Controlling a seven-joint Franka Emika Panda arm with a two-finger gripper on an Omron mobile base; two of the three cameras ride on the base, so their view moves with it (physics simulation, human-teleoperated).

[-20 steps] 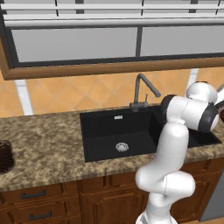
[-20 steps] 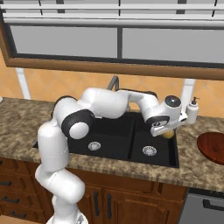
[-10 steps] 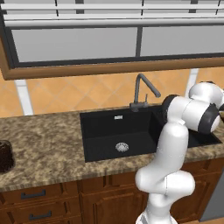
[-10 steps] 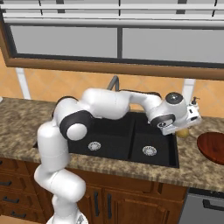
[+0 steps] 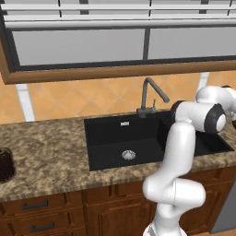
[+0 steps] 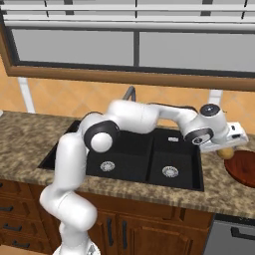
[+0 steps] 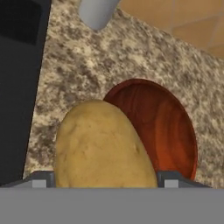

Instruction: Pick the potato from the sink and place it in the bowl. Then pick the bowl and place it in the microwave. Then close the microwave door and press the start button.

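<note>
My gripper [image 6: 230, 149] is shut on the tan potato [image 6: 227, 153], held just right of the black sink [image 6: 149, 154] over the granite counter. In the hand view the potato [image 7: 103, 146] fills the lower middle between the fingers [image 7: 41, 178], and the reddish-brown bowl [image 7: 164, 127] lies just beyond it on the counter. The bowl [image 6: 244, 169] shows in part at the right edge of the right base view, next to the potato. The sink [image 5: 138, 136] with its grey faucet [image 5: 150, 94] also lies in the left base view, where the arm hides the hand.
A dark brown round vessel [image 5: 5, 163] stands on the counter at far left. A window with a wooden sill runs above the counter. A white soap dispenser [image 7: 97, 11] stands behind the bowl. Wooden drawers and cabinets sit under the counter.
The gripper has carried the potato up out of the right basin and rightward, past the sink's edge toward the bowl. The base views have stayed put.
</note>
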